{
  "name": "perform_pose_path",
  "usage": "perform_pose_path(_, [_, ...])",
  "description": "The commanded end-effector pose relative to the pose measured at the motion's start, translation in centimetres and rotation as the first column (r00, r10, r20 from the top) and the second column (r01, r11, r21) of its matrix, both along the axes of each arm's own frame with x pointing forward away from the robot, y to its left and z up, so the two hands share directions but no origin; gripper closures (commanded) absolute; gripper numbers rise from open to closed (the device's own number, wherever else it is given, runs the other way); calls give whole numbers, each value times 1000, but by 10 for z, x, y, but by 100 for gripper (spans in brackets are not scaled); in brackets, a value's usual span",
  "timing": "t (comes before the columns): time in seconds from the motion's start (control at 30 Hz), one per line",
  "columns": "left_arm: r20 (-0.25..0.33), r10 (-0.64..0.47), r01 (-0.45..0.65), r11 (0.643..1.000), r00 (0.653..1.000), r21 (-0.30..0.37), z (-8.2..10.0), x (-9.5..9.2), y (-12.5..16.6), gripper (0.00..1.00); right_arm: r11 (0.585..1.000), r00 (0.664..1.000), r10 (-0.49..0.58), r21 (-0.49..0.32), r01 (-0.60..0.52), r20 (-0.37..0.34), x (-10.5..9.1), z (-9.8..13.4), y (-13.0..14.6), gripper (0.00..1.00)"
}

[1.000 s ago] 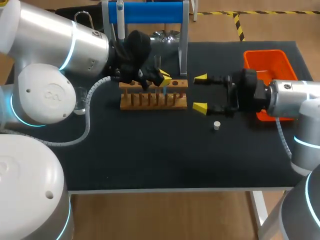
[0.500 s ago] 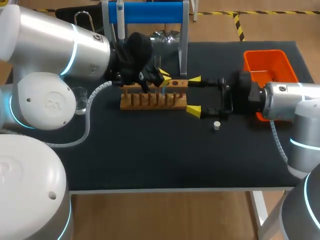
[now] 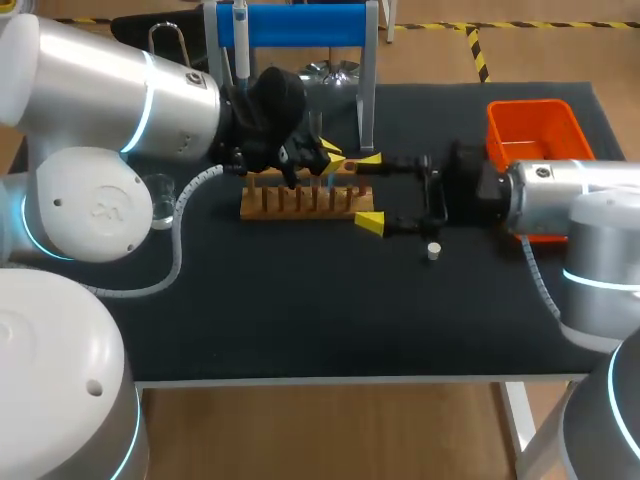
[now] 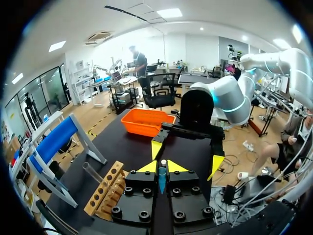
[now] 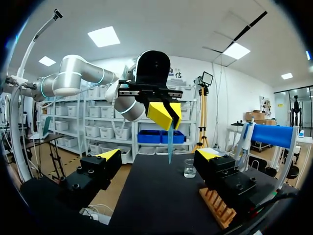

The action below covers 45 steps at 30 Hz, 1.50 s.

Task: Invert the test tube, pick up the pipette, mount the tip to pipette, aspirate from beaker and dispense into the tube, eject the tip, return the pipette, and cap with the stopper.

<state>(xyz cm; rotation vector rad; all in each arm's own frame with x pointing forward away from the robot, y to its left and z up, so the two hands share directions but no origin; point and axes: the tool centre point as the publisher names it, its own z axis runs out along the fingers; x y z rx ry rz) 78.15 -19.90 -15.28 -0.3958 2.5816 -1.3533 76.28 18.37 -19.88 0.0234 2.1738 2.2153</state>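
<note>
Table (image 3: 300, 320): flat black, no pattern.
Rack (image 3: 300, 203): warm brown wood with a row of dark holes.
Behind rack: stand (image 3: 300, 25), bright blue on grey legs.
Right of rack: bin (image 3: 530, 125), solid orange; stopper (image 3: 433, 251), white.
Left of rack: beaker (image 3: 160, 200), clear.
Left gripper (image 4: 162, 169): black, yellow tips. Tube (image 4: 162, 180) in it was translucent pale blue.
Right gripper (image 3: 370, 190): black, same yellow tips.
Left arm (image 3: 110, 90) and right arm (image 3: 570, 190): silver with cyan light rings.
</note>
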Motion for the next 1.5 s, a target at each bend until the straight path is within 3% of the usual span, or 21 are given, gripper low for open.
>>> perform_pose_path(0.03, [-2, -6, 6, 1000, 1000, -3, 0, 0, 3, 100, 1000, 1000, 13, -6, -13, -1, 6, -1, 9, 0])
perform_pose_path(0.7, [-2, -6, 6, 1000, 1000, -3, 0, 0, 3, 100, 995, 995, 97, -18, -98, -11, 17, 7, 33, 0])
perform_pose_path(1.03, [-2, -6, 6, 1000, 1000, -3, 0, 0, 3, 100, 993, 993, 116, -15, -117, -19, 18, 9, 44, 11])
perform_pose_path(1.5, [-2, -6, 6, 1000, 1000, -3, 0, 0, 3, 100, 990, 990, 140, -13, -140, -22, 15, 11, 53, 53])
